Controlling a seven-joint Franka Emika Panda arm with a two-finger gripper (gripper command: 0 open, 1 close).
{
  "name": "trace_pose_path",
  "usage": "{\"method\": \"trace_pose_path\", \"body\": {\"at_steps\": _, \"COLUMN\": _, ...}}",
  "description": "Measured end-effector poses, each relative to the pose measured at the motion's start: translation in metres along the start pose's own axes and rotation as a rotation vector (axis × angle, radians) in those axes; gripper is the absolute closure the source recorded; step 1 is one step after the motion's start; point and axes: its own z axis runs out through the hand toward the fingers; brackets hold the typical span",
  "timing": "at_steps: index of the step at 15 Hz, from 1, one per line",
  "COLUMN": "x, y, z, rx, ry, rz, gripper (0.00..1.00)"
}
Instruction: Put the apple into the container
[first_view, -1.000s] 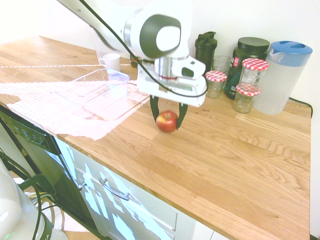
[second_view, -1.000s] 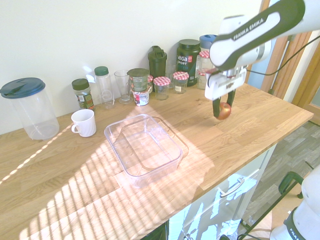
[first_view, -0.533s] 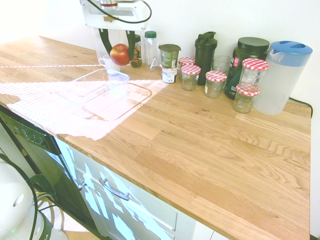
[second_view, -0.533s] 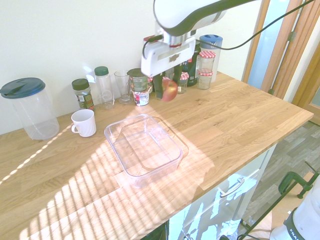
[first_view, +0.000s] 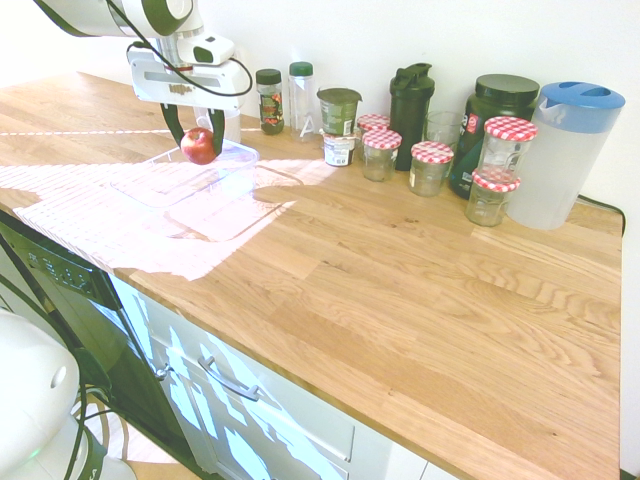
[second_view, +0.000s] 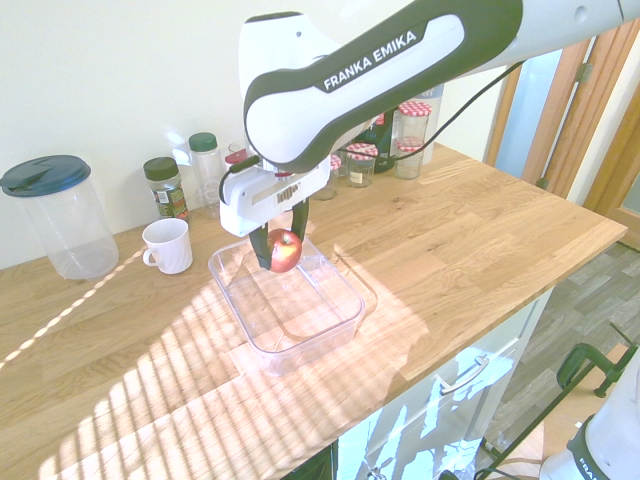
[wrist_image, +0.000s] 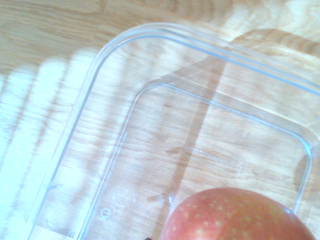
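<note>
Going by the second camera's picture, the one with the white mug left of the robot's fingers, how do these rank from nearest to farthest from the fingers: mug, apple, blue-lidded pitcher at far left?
1. Apple: held between the fingers.
2. White mug: just left of them in the picture.
3. Pitcher: farther left, beyond the mug.

In the second exterior view, "FRANKA EMIKA" reads along the white arm (second_view: 370, 62) at upper center; a cut-off "FRA" stands on the white arm base (second_view: 590, 465) at the lower right corner. Other labels are too small to read.
</note>
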Motion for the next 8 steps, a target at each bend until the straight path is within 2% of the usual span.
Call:
{"method": "trace_pose_path", "body": {"at_steps": 7, "x": 0.003, "y": -0.004, "z": 0.041, "rx": -0.015, "ry": -0.02, "rz": 0.013, "gripper": 1.0}}
{"method": "trace_pose_path", "body": {"at_steps": 8, "x": 0.002, "y": -0.004, "z": 0.046, "rx": -0.019, "ry": -0.017, "rz": 0.011, "gripper": 0.0}}
